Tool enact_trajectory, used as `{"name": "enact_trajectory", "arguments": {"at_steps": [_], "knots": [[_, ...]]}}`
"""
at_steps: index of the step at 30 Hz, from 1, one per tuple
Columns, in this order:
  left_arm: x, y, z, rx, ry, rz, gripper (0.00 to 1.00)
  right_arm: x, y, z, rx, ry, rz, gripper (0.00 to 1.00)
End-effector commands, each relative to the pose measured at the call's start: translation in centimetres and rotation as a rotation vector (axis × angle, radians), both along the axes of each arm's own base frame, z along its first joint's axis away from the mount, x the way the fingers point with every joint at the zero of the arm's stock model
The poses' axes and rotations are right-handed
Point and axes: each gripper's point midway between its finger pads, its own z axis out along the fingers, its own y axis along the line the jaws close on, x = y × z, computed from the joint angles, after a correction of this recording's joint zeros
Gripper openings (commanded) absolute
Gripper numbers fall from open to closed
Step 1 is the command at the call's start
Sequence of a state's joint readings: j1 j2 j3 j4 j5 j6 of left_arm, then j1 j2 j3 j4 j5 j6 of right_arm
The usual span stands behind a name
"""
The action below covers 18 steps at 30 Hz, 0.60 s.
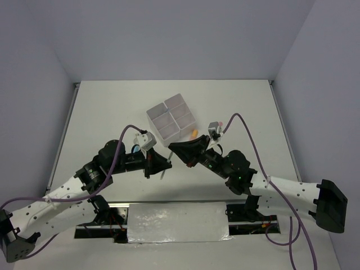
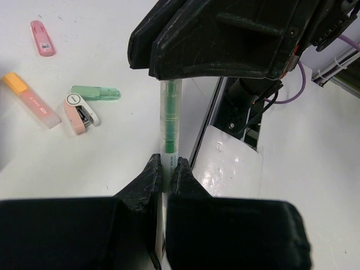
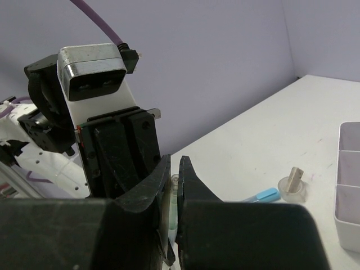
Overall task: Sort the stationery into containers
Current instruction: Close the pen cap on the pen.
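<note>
In the left wrist view, an orange-capped highlighter (image 2: 31,100) is lying at a slant on the counter (image 2: 112,154), far to the left of the green pen (image 2: 169,121); a pink highlighter (image 2: 43,37) is lying above it in the picture, equally far left of the pen; a small pink and white piece (image 2: 80,113) is sitting closer to the pen, touching or just beside a green highlighter (image 2: 95,92), which is lying nearest the pen on that side but apart from it.

The left tool (image 2: 167,166) is pinching the pen around its middle, its jaws closed tight against the barrel; the right tool (image 3: 174,169) is clamping the pen's one end, its jaws drawn in the same way, so the pen is spanning the two tools.

From above, the organiser (image 1: 159,128) is standing on the counter just beyond the pen, away from the arm bases.

In the right wrist view, a blue piece (image 3: 261,196) is lying to the right of the pen; a small clear round piece (image 3: 293,188) is sitting just right of that, between the pen and the organiser.
</note>
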<state>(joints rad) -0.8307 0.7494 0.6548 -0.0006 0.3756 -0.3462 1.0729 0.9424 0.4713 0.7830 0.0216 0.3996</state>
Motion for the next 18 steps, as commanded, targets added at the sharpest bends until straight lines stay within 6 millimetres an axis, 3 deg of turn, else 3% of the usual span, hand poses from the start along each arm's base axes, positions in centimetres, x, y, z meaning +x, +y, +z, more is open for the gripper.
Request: {"name": "enact_trajectory", "arguments": {"at_steps": [1,11,18], "knots": [[1.0,0.8,15.0,-0.395,-0.336,0.050,0.00,-3.8,1.7,-12.1,-0.349,0.166,0.191,0.00],[1.4,2.0,16.4,-0.414,-0.364,0.075,0.00,-5.4,3.5,-14.2,-0.437,0.172,0.248,0.00],[1.8,2.6,16.8,-0.417,-0.378,0.105,0.00,-5.0,3.1,-14.5,-0.442,0.185,0.215,0.00]]}}
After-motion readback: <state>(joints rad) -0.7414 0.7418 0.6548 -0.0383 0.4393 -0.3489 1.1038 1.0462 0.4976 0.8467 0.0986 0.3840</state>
